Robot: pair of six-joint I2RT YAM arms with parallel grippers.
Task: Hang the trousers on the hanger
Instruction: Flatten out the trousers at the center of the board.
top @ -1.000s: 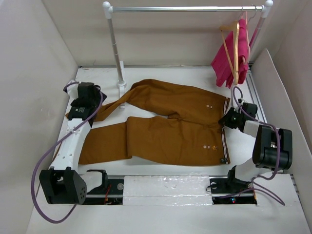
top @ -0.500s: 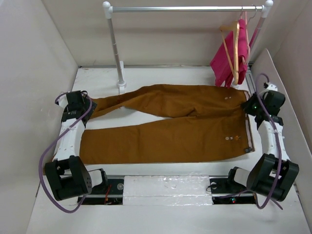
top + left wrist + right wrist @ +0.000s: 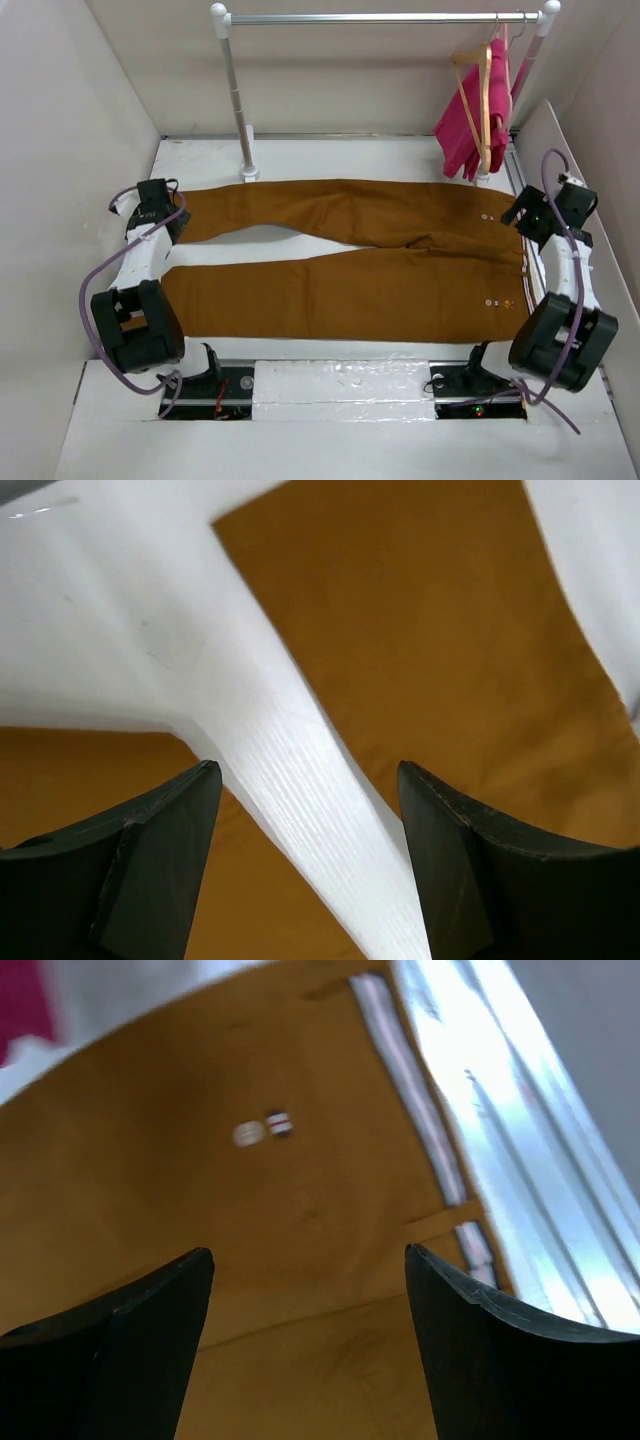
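The rust-brown trousers (image 3: 400,285) lie flat across the table, legs to the left and waistband to the right. My left gripper (image 3: 155,212) hovers at the cuff end. In the left wrist view my left gripper (image 3: 310,770) is open over the white strip of table (image 3: 300,800) between the two legs (image 3: 430,630). My right gripper (image 3: 530,215) is at the waistband end. The right wrist view shows my right gripper (image 3: 310,1255) open above the trousers (image 3: 300,1220), with a small button (image 3: 246,1135) and the striped waistband (image 3: 410,1090) in sight. The tan wooden hanger (image 3: 482,95) hangs on the rail at the back right.
A white-and-silver clothes rail (image 3: 380,17) spans the back, its left post (image 3: 240,110) standing just behind the upper leg. A bright pink garment (image 3: 462,125) hangs with the hanger. White walls close in both sides; a metal track (image 3: 540,1180) runs beside the waistband.
The trousers went from flat but slightly skewed to flat and straight. Both arms swung outward, left to the cuffs, right to the waistband. My right gripper opened and let go of the waistband.
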